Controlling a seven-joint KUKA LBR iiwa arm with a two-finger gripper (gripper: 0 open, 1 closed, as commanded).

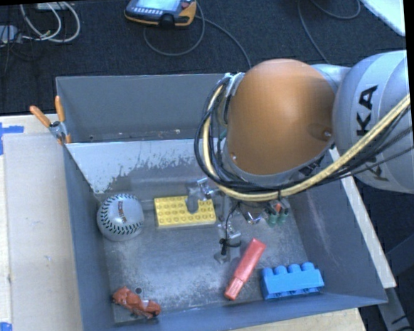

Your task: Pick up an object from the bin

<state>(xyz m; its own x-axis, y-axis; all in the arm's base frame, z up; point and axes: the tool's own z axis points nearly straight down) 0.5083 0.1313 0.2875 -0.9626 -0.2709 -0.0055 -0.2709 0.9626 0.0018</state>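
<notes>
Gripper (226, 240) hangs low in the grey bin (82, 207), between the yellow studded plate (176, 211) and the upper end of the red-pink stick (244, 269). Open or closed: cannot tell. Likely target is the stick: centre over it and grip across its narrow width.
</notes>
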